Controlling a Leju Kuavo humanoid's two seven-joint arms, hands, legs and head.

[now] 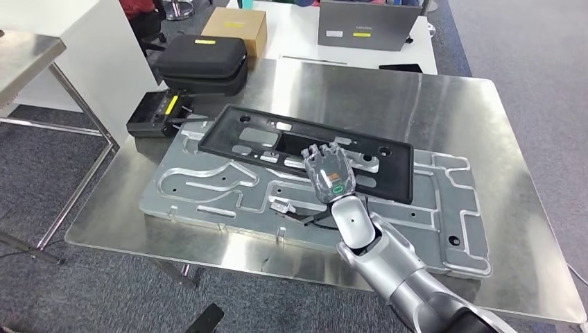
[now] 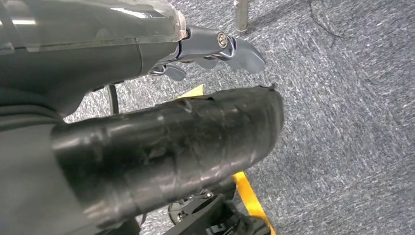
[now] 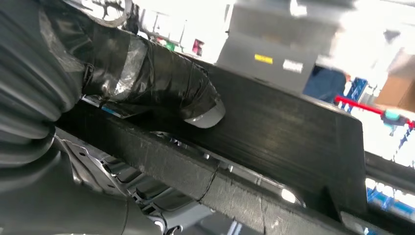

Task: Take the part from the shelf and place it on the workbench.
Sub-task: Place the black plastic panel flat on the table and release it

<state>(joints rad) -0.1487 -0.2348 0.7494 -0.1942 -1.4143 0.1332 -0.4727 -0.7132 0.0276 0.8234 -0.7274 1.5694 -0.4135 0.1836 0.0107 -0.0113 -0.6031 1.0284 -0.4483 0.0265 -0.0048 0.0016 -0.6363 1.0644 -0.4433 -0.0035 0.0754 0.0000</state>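
A flat black rectangular plastic frame with cut-out windows (image 1: 305,149) is being held up above the brushed-steel workbench (image 1: 478,111), over a grey machined aluminium plate with milled channels (image 1: 208,187). The robot's right hand (image 1: 329,172) is being held over the frame's near long edge, right of centre. In the right wrist view a taped thumb (image 3: 161,81) is being pressed onto the frame's upper face (image 3: 274,132) while the frame's edge is running beneath it — so the part is judged to be grasped and not let go, though the fingers underneath are hidden.

The frame is being read as light and stiff but thin, likely to flex at its long ends and to slide on the smooth metal; a hold on a solid edge bar near the middle, clear of the windows, is judged safest.

The head view is giving the whole layout: a black zipped case (image 1: 202,61) and a cardboard box (image 1: 236,28) at the far left. The left hand (image 2: 147,147) is being seen close over grey carpet, nothing visibly in it; its fingers are open.
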